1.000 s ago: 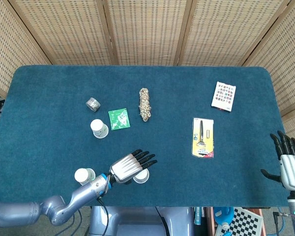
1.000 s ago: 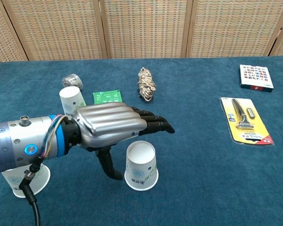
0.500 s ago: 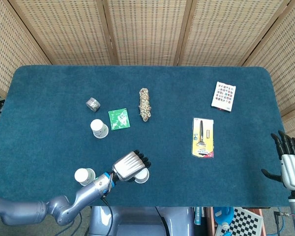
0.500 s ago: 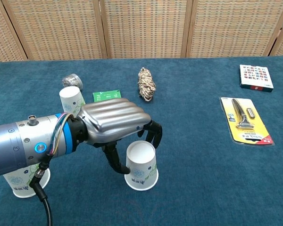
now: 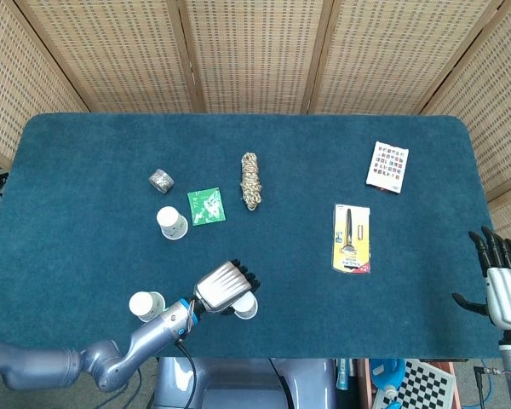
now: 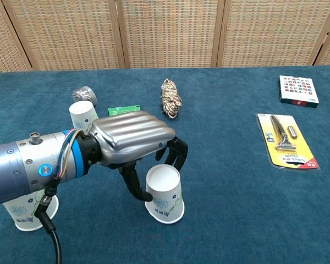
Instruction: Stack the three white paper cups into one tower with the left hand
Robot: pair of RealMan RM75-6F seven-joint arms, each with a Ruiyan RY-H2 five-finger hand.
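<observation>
Three white paper cups stand upside down on the blue table [image 5: 85, 153]. In the chest view my left hand [image 6: 133, 138] arches over the nearest cup [image 6: 165, 195]. Its thumb presses the cup's left side and its fingers [image 6: 176, 153] curl down behind the top, so it grips the cup, which leans slightly. From the head view this cup [image 5: 246, 308] peeks out beside the left hand [image 5: 222, 288]. A second cup [image 5: 145, 304] stands at the front left, partly behind the forearm. The third cup [image 5: 172, 222] stands farther back. My right hand [image 5: 500, 277] hovers past the table's right front corner, fingers spread, holding nothing.
A rope bundle [image 5: 252, 180], a green packet [image 5: 206, 206] and a silver roll [image 5: 161, 179] lie behind the cups. A yellow razor pack [image 5: 351, 239] and a card box [image 5: 387, 166] lie to the right. The table's front edge is close to the gripped cup.
The left hand's fingers, stretched out flat a second ago, have curled down around the nearest cup and the thumb has closed on its side. The cup now leans slightly. The right hand barely moved.
</observation>
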